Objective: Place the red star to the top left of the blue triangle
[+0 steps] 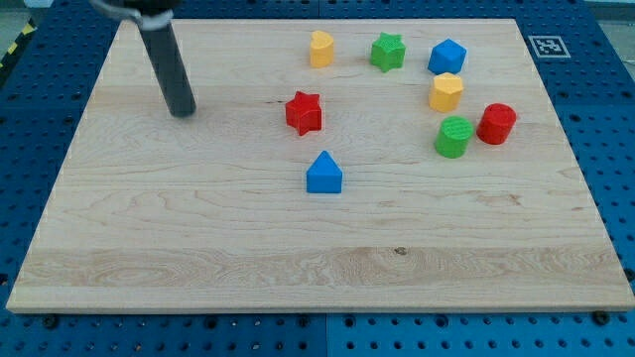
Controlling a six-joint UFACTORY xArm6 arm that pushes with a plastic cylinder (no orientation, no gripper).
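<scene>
The light wooden board (119, 248) carried eight small coloured blocks, and it lay on a blue perforated table (30, 99). There were two red blocks, two blue, two green and two yellow. The red star-shaped block (304, 112) stood near the middle of the board, and the blue triangular block (323, 174) stood just beside it at about five o'clock, not touching it. The other six blocks were grouped toward two o'clock from the star: a yellow rounded block (320, 48), a green star-shaped block (388, 52), a blue angular block (447, 57), a second yellow block (445, 92), a green round block (453, 136) and a red cylinder block (496, 124). My tip (183, 112), the end of the dark straight rod, held nothing and rested on the bare wood, well apart from the red star at nine o'clock from it. No block touched the rod.
</scene>
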